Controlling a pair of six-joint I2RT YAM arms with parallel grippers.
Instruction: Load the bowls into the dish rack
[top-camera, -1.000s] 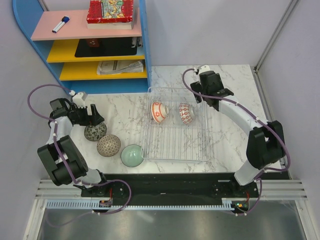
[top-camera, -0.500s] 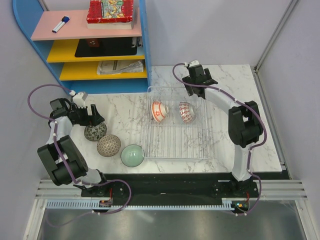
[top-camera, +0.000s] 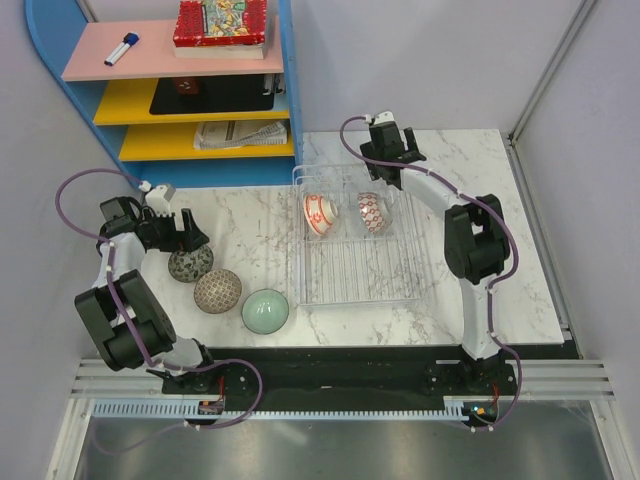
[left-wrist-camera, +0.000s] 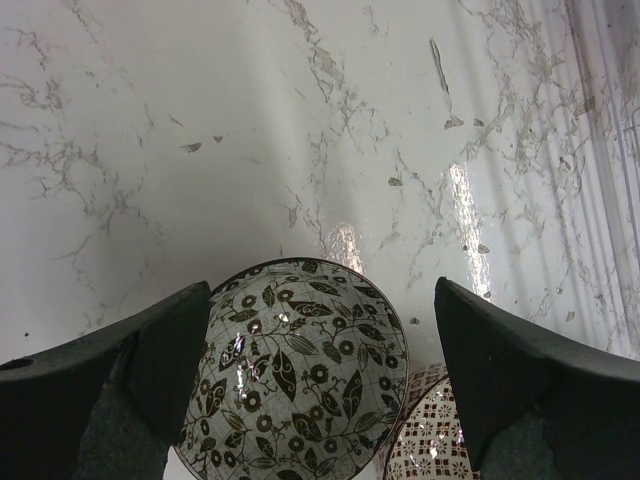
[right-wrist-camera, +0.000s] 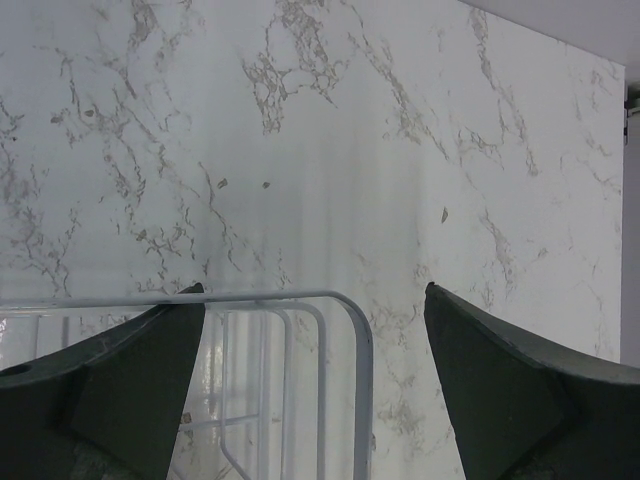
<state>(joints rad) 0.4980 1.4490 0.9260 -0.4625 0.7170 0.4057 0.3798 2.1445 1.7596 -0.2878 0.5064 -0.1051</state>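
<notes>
The clear dish rack (top-camera: 355, 275) lies mid-table; an orange-red floral bowl (top-camera: 318, 214) and a red-white patterned bowl (top-camera: 371, 212) stand on edge at its far end. Left of it sit three bowls right side up: grey leaf-patterned (top-camera: 190, 264), brown lattice (top-camera: 217, 291), pale green (top-camera: 265, 311). My left gripper (top-camera: 186, 240) hangs open over the grey bowl (left-wrist-camera: 300, 370), a finger at each side, apart from it; the lattice bowl (left-wrist-camera: 430, 445) touches it. My right gripper (top-camera: 386, 178) is open above the rack's far rim (right-wrist-camera: 362, 380), the rim corner showing between its fingers.
A blue shelf unit (top-camera: 285, 90) stands at the back left, holding a red book (top-camera: 221, 22), a marker (top-camera: 122, 49) and a newspaper (top-camera: 240, 134). Grey walls close the back and right sides. Bare marble (top-camera: 470, 230) lies right of the rack.
My right arm has swung left along the rack's far end and folded in. The rack's near edge has shifted away from me a little. The left arm has not moved.
</notes>
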